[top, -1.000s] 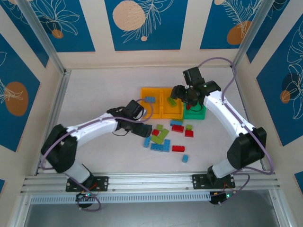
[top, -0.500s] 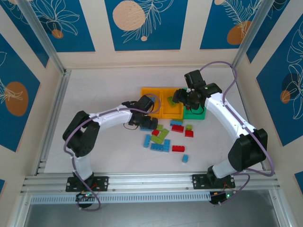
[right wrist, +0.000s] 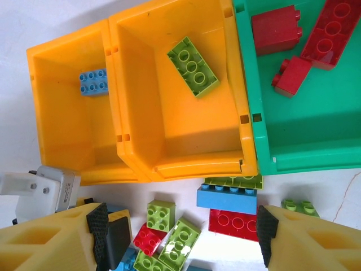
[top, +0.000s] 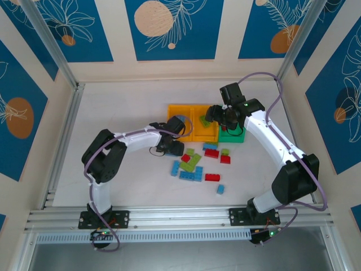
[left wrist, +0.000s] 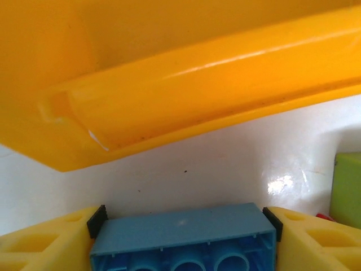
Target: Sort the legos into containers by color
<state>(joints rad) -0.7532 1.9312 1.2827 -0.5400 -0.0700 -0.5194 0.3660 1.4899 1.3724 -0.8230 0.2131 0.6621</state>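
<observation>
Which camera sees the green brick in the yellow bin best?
The right wrist camera: the green brick lies big and whole in the middle yellow bin. The top camera shows it as a small green speck. The left wrist camera faces a yellow bin wall from outside.

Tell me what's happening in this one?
The left gripper is closing on a light blue brick on the table beside an orange bin. The right gripper hangs open and empty above the three bins. Sorted already: a blue brick and a green brick in separate orange bins, red bricks in the green bin. More bricks lie loose on the table.
</observation>
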